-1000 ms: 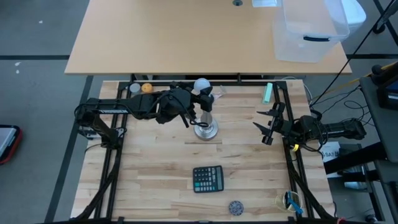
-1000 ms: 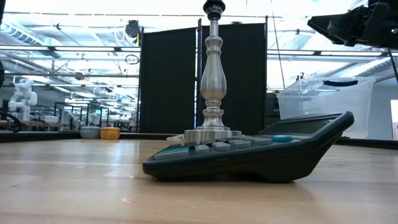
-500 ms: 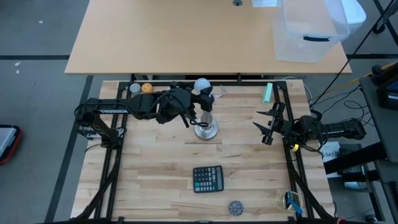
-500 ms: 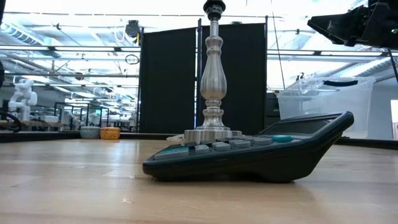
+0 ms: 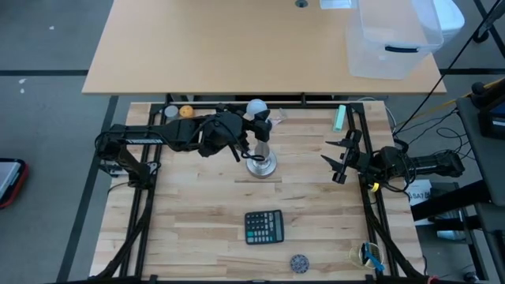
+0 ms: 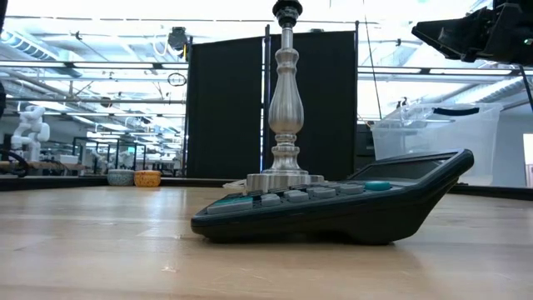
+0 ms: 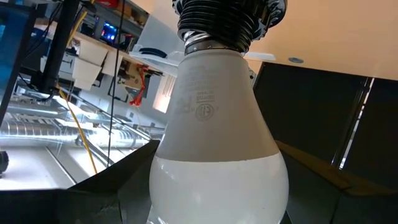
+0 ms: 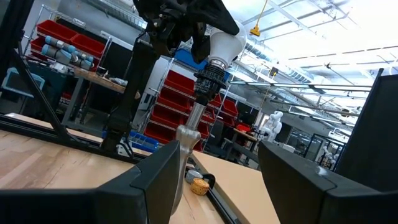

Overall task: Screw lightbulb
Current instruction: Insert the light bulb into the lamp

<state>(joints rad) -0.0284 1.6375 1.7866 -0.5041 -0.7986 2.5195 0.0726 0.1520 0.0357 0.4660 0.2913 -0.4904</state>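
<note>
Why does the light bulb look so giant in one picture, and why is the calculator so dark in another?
In the left wrist view the lightbulb sits right in front of the camera, so it fills the picture. In the low view bright windows and ceiling lights behind the calculator leave its near side in shadow, and the table shines pale. In the high view the light is even, with soft shadows.

Dark grey calculator with green-tinted keys [image 5: 263,227] lying flat near the front of the pale wooden slatted table [image 5: 189,229]. Small orange round tub at the back left edge. Mint-green flat bar [image 5: 341,118] at the back right. Clear plastic storage bin [image 5: 392,38] on the tan desk [image 5: 221,47] beyond.
</note>
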